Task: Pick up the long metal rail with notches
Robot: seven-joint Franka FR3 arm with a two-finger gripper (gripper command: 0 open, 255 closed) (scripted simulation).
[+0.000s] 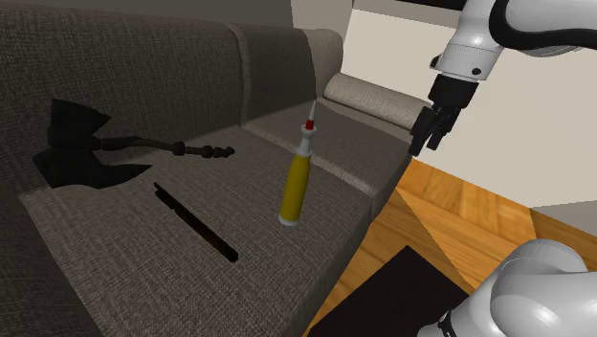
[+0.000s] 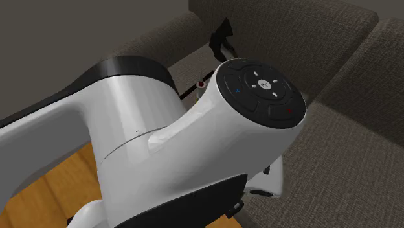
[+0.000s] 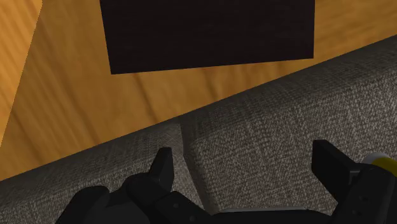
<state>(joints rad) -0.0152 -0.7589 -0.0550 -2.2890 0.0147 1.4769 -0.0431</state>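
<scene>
Living room: grey sofa (image 1: 143,77), wood floor (image 1: 459,220)

The white arm (image 1: 507,24) comes in at the shoulder view's upper right and bends down at the wrist (image 1: 469,59). The black hand (image 1: 428,144) points downward and a little toward that view's left. In the wrist view its two fingers (image 3: 164,167) stand well apart, clasping nothing. A lower link (image 1: 536,287) bulks at the shoulder view's lower right. The second exterior view has a white joint with a round black cap (image 2: 260,91) close up.
</scene>
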